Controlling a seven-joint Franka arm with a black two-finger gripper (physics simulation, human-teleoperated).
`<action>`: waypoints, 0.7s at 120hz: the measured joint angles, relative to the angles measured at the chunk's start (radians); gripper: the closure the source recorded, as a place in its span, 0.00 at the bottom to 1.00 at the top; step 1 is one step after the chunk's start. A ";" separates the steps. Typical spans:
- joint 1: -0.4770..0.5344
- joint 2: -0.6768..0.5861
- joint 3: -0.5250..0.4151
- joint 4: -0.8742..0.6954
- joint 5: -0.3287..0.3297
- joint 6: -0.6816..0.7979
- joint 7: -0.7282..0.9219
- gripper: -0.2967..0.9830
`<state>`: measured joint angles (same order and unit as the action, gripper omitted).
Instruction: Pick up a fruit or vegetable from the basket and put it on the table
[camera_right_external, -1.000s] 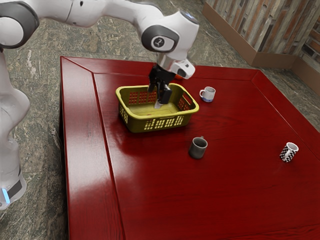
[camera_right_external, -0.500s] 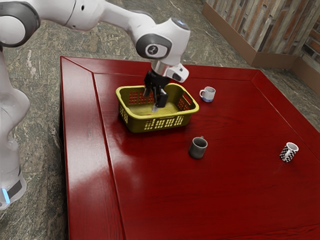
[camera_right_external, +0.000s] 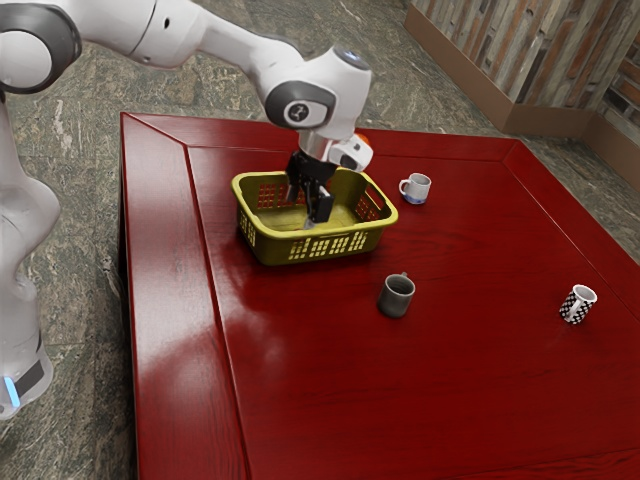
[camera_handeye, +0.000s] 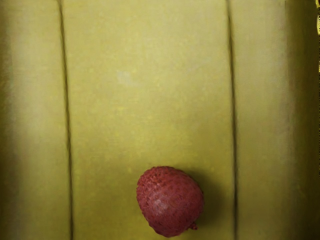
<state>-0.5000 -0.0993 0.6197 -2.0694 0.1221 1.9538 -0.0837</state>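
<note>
- Down and toward the exterior view's left, the gripper has shifted within the basket.
- Its 2 fingers stand apart, holding nothing.
- Bumpy red fruit lies on the basket's floor between 2 dark seams.
- Basket sits near the table's corner at the exterior view's upper left.
- 3 mugs stand on the table.

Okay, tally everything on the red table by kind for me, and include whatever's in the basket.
Mugs: 3 (grey mug, checkered mug, white-and-blue mug)
Baskets: 1
Reddish fruit: 1
Orange-red thing, partly hidden, kind unclear: 1
Total: 6
</note>
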 joint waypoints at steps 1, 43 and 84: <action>0.000 0.000 0.000 -0.001 0.000 0.002 0.000 0.23; -0.001 -0.002 0.015 -0.035 -0.014 0.046 0.000 0.23; 0.001 -0.003 0.031 -0.066 -0.026 0.084 0.000 0.23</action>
<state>-0.4989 -0.1024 0.6503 -2.1354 0.0964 2.0375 -0.0834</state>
